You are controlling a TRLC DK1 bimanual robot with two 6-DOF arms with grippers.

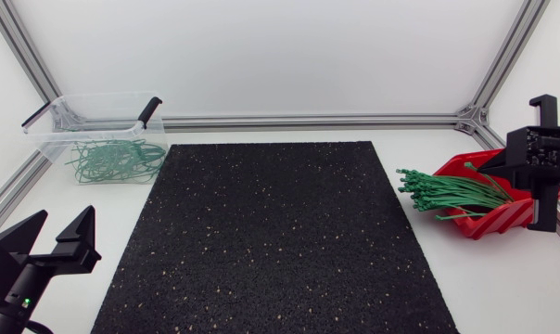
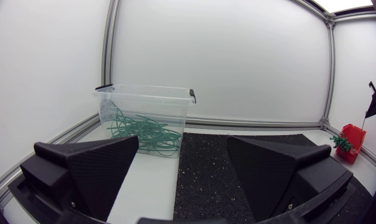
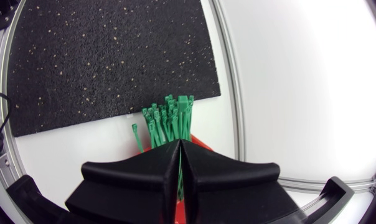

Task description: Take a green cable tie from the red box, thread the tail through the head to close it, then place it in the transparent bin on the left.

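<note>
Dozens of slim green plastic cable ties (image 1: 447,190) are seen overhead, fanned 9-to-3 o'clock from the red plastic box (image 1: 498,221), beneath the black right gripper (image 1: 542,176). Left wrist: the black left gripper (image 2: 182,168) is held wide, empty. Right wrist: fingers (image 3: 144,174) are pressed together just above the ties, heads at 12 o'clock; a pinch cannot be confirmed.

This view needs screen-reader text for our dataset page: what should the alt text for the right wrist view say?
The right gripper, fingers together, hangs over green cable ties bunched in the red box, beside the black mat.
</note>
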